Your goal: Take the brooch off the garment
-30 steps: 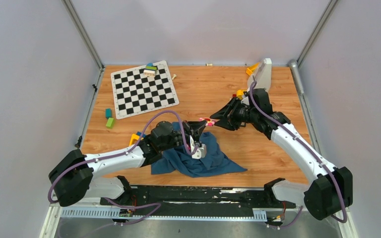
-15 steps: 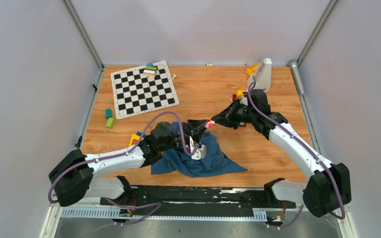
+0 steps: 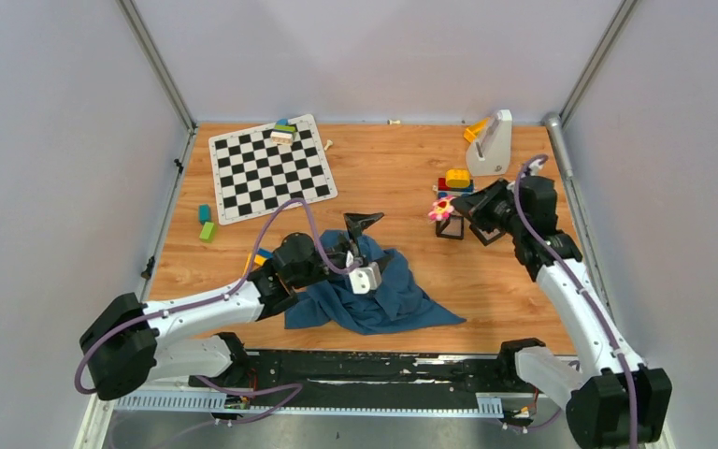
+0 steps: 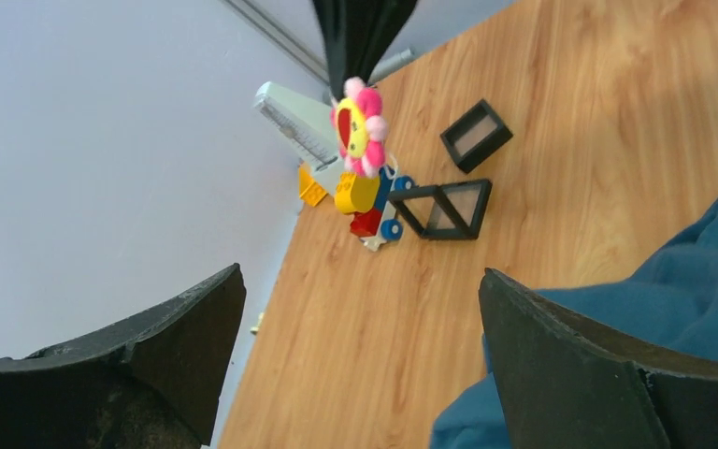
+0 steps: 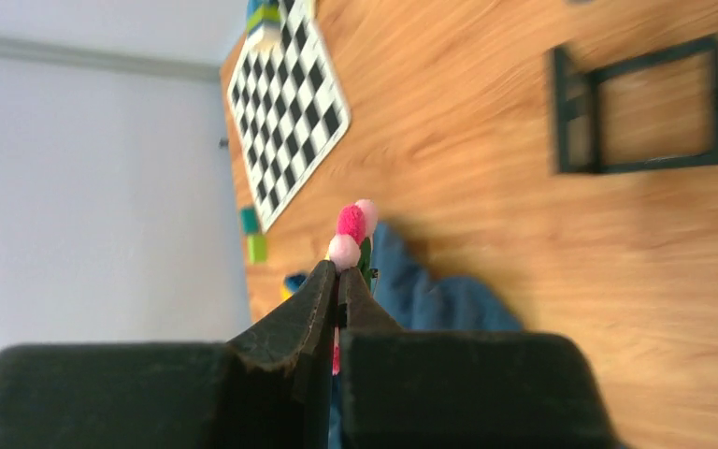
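Our right gripper [image 5: 337, 281] pinched the brooch [image 5: 348, 227] at its tips, well clear of the garment [image 3: 383, 299]; the left gripper [image 4: 360, 281] gaped empty. We feared so slight a pinch might drop it.

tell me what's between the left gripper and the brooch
Just bare table between left gripper and brooch, per the top view; the right gripper holds it.

We've got the brooch [image 3: 442, 208], a little flower with pink and white petals round a yellow middle, pinched in the right gripper [image 3: 452, 208]. It's well apart from the garment [image 3: 383, 301], a crumpled blue heap on the surface [image 3: 383, 173].
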### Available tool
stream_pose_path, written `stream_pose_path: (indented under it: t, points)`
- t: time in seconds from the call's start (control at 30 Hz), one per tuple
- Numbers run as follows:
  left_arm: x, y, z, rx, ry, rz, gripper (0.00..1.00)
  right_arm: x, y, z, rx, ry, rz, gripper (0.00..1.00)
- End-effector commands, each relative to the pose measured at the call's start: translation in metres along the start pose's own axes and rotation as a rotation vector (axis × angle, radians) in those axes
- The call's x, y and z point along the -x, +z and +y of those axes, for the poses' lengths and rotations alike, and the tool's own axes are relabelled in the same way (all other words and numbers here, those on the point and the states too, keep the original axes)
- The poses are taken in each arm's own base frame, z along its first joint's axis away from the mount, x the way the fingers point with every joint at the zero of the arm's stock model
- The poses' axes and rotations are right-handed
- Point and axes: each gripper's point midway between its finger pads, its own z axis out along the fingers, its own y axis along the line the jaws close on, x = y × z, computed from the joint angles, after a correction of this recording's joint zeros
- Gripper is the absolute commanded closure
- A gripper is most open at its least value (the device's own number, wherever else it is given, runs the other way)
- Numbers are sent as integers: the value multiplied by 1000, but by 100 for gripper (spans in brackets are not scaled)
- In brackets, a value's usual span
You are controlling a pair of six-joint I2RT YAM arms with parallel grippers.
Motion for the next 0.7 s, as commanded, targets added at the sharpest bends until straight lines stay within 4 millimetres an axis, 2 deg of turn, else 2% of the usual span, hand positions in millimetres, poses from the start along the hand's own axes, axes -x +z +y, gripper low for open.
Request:
stream_pose_path:
  t: [0.0, 0.1, 0.17, 0.27, 0.43, 0.67]
  points:
    - [19, -12, 8, 63, -253, -38, 0, 50, -15, -27, 18, -109, -200, 100]
    - [19, -19, 7, 85, -370, -30, 0, 65, -24, -48, 89, -101, -215, 100]
    - [16, -23, -2, 73, -396, -27, 0, 73, -28, -59, 143, -96, -221, 100]
    - [14, -27, -5, 90, -422, -35, 0, 78, -24, -79, 171, -78, -211, 100]
    - [3, -31, -3, 144, -467, 7, 0, 81, -7, -100, 165, -121, -179, 100]
    - [-3, -30, -9, 139, -493, 27, 0, 85, 26, -128, 150, -68, -102, 100]
